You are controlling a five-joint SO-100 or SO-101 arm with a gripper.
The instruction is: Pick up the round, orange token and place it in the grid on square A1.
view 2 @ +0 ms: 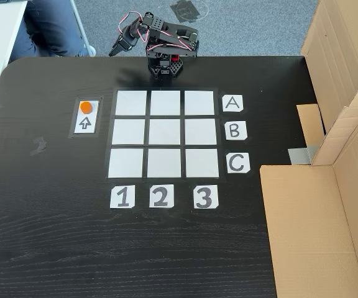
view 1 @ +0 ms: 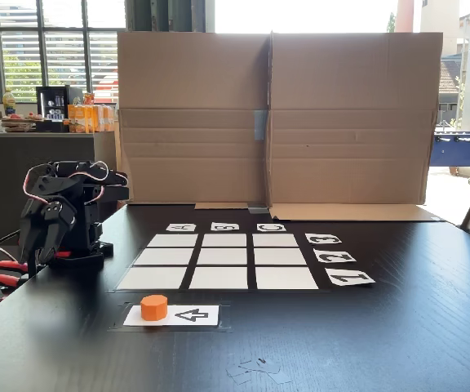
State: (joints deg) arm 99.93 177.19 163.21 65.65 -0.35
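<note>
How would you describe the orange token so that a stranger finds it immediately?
Start at the white grid on the black table. Beside it lies a separate arrow card. The token sits on that card's end, ahead of the arrowhead, the one orange, round thing there.

Folded arm, tool [view 1: 33, 260] pointing down

The table [view 2: 55, 236] is dark wood with open visible grain and a matt sheen. The grid [view 2: 164, 133] cells and label cards look like smooth white paper under glossy clear film. The token [view 1: 154, 307] is smooth, matt orange plastic. The arm [view 1: 59, 216] is black matt plastic. The screen [view 1: 276, 114] behind is plain brown corrugated cardboard.
</note>
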